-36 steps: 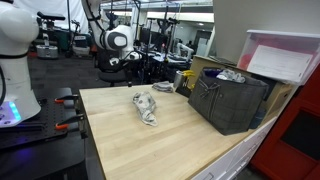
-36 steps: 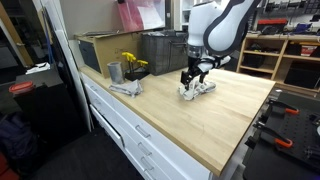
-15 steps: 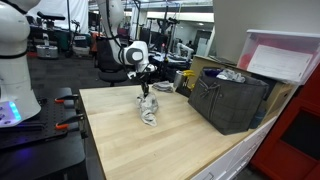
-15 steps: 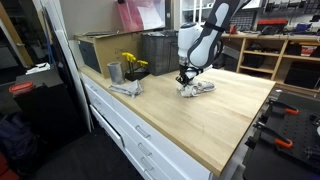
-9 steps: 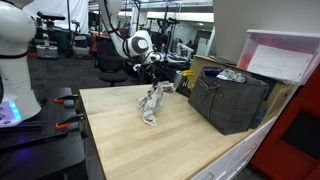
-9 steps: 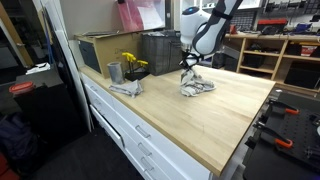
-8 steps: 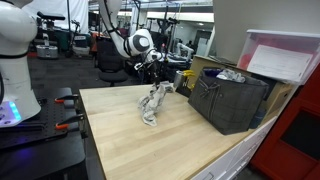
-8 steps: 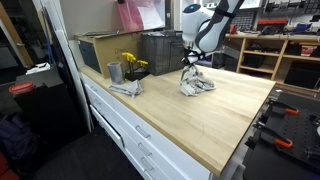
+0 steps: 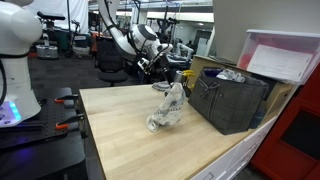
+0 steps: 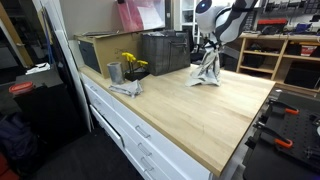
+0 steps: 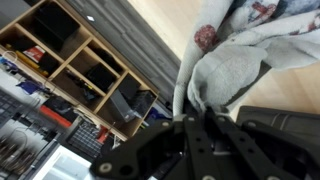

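Grey-white cloth [image 9: 170, 108], just one, is held pinched in the closed end effector [image 9: 165, 86]. Its top is held up and its lower end looks to be resting on the wooden surface [image 9: 115, 135], just beside one dark crate [image 9: 232, 102]. One more rag [image 10: 125, 88] is seen lying by one cup [image 10: 114, 72].

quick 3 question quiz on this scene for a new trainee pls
1. True or false: the gripper is shut on the grey cloth.
2. The cloth's lower end is: A) resting on the wooden table; B) hanging clear of every surface; C) balled up wholly inside the jaws.
3. Fill in: in an exterior view, the handles next to the grey cup are ____ in colour.

Key: 1 true; 2 A; 3 yellow.
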Motion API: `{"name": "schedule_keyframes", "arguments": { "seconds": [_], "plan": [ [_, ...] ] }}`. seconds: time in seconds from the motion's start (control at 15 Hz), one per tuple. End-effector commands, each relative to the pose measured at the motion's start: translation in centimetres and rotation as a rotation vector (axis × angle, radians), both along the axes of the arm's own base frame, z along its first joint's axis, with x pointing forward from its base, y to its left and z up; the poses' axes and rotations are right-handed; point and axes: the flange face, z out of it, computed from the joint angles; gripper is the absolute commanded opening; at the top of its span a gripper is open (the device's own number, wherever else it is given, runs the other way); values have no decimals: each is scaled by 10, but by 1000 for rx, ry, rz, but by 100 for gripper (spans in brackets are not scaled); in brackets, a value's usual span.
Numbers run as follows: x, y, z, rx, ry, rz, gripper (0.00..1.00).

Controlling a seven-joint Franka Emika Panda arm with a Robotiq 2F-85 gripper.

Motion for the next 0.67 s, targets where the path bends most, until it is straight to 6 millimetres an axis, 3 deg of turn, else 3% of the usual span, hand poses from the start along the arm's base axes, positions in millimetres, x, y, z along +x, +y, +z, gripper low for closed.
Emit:
{"name": "schedule_keyframes", "arguments": {
  "seconds": [0.0,0.33,0.6],
  "plan": [
    [-16,-13,22,-115,-15,-84,2],
    [-28,-13,67,-300,-49,-126,2],
    [-34,18,98,-304,-73,-65,2]
  ]
}}
